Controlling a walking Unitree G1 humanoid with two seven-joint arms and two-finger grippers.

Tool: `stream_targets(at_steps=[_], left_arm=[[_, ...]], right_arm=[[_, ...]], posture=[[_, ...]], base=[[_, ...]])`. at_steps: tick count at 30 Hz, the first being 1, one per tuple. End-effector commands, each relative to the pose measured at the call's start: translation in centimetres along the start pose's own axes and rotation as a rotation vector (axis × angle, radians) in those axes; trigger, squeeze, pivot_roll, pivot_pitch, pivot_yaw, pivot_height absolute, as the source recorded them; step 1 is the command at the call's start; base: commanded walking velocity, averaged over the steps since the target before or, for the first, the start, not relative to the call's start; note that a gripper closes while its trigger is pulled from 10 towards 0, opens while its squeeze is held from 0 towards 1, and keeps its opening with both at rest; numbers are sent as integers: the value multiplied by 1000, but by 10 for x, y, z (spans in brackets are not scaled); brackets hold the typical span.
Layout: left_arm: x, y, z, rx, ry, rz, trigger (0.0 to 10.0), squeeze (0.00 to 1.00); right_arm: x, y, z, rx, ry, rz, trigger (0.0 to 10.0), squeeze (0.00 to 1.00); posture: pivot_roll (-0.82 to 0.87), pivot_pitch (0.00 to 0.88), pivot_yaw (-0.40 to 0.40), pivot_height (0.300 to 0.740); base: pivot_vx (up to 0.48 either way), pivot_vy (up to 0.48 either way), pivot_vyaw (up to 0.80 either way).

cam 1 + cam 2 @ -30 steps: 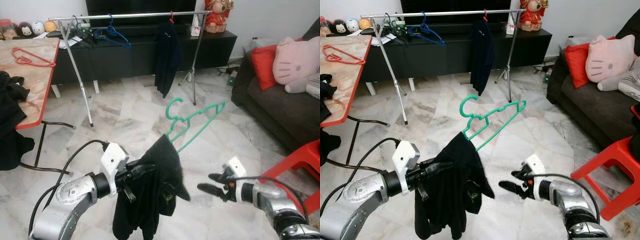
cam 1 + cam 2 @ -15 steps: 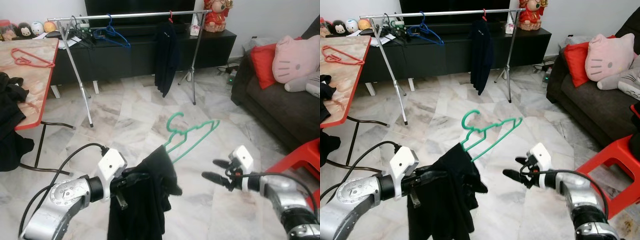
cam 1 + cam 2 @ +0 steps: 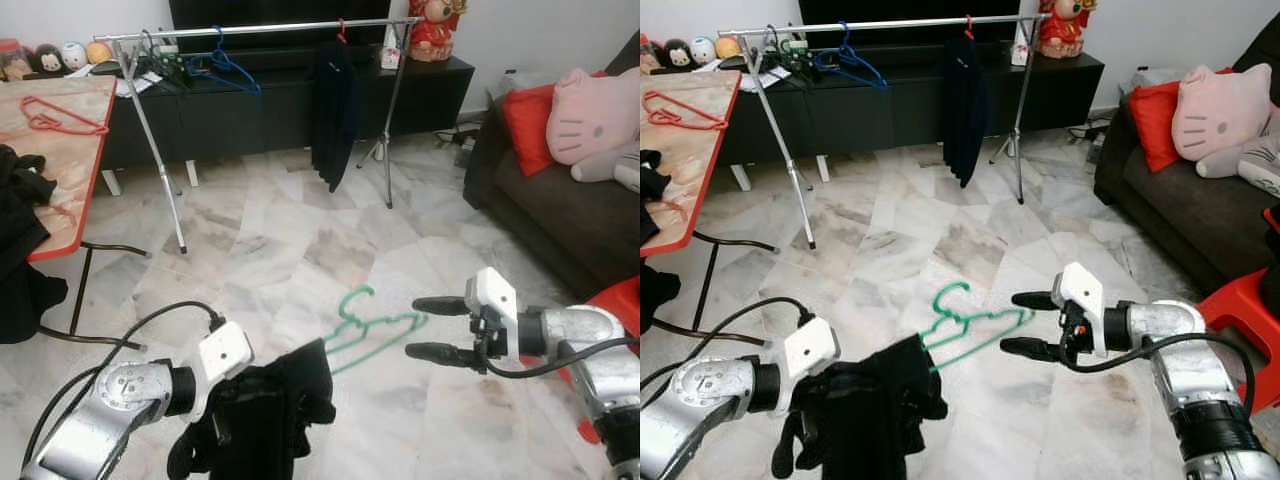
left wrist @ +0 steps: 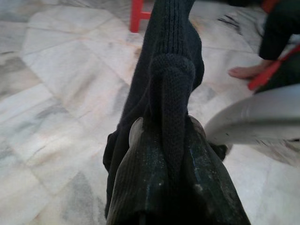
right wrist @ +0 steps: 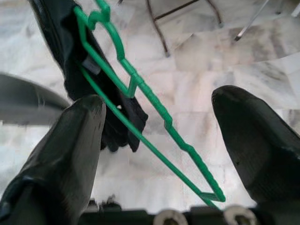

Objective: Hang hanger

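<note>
A green plastic hanger point(image 3: 368, 322) sticks out of a black garment point(image 3: 262, 420), low over the marble floor. My left gripper point(image 4: 165, 140) is shut on a fold of the black knit; in the left eye view the gripper point(image 3: 245, 395) is half buried in cloth. My right gripper point(image 3: 413, 326) is open, with one finger above and one below the hanger's free end. In the right wrist view the green hanger point(image 5: 140, 89) runs across the gap between the two black fingers point(image 5: 70, 140). The metal clothes rack point(image 3: 260, 28) stands far ahead.
On the rack hang a blue hanger point(image 3: 225, 68) and a dark garment point(image 3: 333, 110). A table point(image 3: 75, 160) at the left holds a red hanger point(image 3: 60, 115) and black clothes. A sofa point(image 3: 560, 210) and a red stool point(image 3: 622, 300) are at the right. A person's foot point(image 4: 243, 71) is nearby.
My left arm has dropped, taking the garment and hanger lower. The right gripper has risen and closed in on the hanger's free end, still open.
</note>
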State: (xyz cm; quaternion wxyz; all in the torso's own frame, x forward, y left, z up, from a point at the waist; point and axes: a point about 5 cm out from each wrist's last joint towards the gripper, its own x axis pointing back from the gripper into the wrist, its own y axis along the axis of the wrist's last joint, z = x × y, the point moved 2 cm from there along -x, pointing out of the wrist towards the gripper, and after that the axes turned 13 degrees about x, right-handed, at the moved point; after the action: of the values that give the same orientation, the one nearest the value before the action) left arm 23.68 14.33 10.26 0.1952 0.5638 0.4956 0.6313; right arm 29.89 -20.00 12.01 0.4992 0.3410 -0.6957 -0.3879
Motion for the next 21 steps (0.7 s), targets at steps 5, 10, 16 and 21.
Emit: stream_targets(at_steps=[5, 10, 16, 21], left_arm=[[2, 16, -8, -71, -113, -4, 10000, 0], [1, 21, -7, -81, -159, -4, 10000, 0], [-1, 29, -4, -102, -183, -9, 10000, 0], [-1, 28, -7, -105, -213, 1, 10000, 0]], right_arm=[[-2, 3, 2, 37, 88, 42, 10000, 0], [-2, -2, 3, 34, 119, 70, 10000, 0], [-4, -15, 12, -13, 150, 82, 10000, 0], [-9, -17, 13, -35, 142, 71, 10000, 0]], posture=[[-28, 0, -60, 740], [-49, 0, -54, 740], [-52, 0, -56, 740], [-48, 0, -51, 740]], base=[[0, 0, 0], [0, 0, 0], [0, 0, 0], [0, 0, 0]])
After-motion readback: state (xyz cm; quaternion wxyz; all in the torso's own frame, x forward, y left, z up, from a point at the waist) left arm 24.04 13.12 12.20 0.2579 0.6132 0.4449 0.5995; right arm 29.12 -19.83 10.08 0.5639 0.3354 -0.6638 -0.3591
